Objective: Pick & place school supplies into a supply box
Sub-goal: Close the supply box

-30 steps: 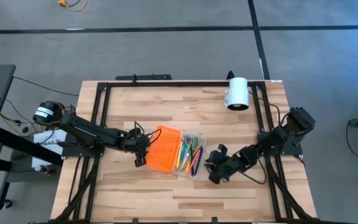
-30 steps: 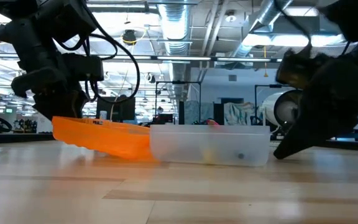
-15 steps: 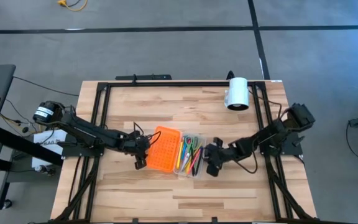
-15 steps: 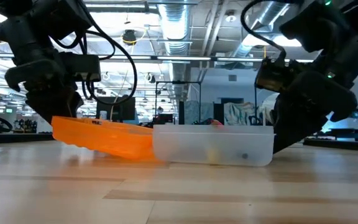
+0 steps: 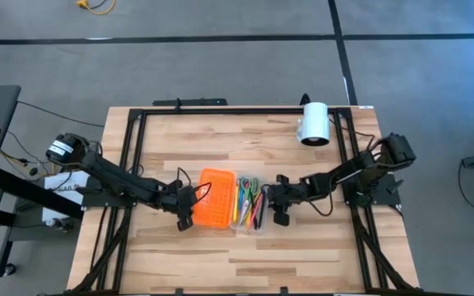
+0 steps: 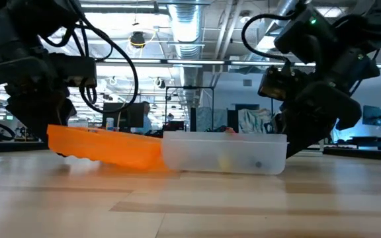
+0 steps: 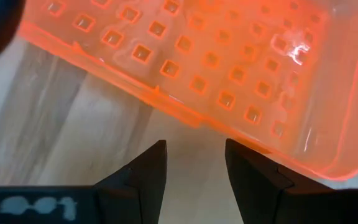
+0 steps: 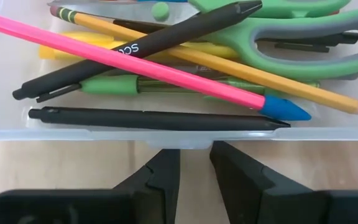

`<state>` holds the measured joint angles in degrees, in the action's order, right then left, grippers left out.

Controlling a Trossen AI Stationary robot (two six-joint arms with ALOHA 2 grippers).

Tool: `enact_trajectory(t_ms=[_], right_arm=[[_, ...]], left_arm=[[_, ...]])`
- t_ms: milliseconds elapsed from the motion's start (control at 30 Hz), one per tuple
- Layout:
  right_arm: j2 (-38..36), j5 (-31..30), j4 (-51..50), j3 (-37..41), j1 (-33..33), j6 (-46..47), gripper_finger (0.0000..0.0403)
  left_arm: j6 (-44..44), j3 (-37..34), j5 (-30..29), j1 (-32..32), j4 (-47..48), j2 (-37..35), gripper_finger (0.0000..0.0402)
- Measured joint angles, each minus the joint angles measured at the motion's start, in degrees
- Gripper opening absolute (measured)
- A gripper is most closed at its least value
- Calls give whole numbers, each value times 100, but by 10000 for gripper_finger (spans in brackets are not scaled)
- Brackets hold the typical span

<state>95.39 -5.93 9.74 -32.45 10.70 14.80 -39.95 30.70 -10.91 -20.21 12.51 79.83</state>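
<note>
the packing looks done and i judge i am at the closing step: the small clear plastic supply box (image 5: 252, 205) sits mid-counter, full of coloured pens and pencils (image 8: 166, 68) and the green-handled scissors (image 8: 291, 28), with no supplies loose on the light wooden counter (image 5: 220, 255) that i can see. its bright orange perforated lid (image 5: 215, 200) lies open to the left of the tray, tilted, its far-left edge raised off the wood in the low view.

my left fingers (image 7: 191, 168) are spread, holding nothing, just at the lid's left edge. my right fingers (image 8: 194, 165) are parted a little around the small tab on the tray's right wall, not squeezing it.

next, i think, the left should get under the lid's edge and swing it over while the right braces the tray.

since a second ago my right arm has swung in from the near right to meet the tray, and the left has edged nearer the lid's near corner.
</note>
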Motion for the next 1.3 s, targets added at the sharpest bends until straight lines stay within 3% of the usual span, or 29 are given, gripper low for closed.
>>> enact_trajectory(t_ms=[300,567,733,900,1067,1300], right_arm=[[-32,328,17,4,-357,-347,96],[-32,410,-34,0,-378,-475,96],[-32,416,-39,0,-378,-475,96],[-32,421,-4,9,-378,-454,97],[-30,428,0,9,-378,-296,97],[-30,432,2,9,-376,-126,98]], left_arm=[[-444,2,-445,-229,16,7,153],[-644,2,-709,-214,972,7,153],[-596,15,-998,-181,1334,0,153],[20,-3,-1369,162,1137,7,153],[1140,-133,-638,780,402,-1,153],[2004,-160,30,1318,116,-20,153]])
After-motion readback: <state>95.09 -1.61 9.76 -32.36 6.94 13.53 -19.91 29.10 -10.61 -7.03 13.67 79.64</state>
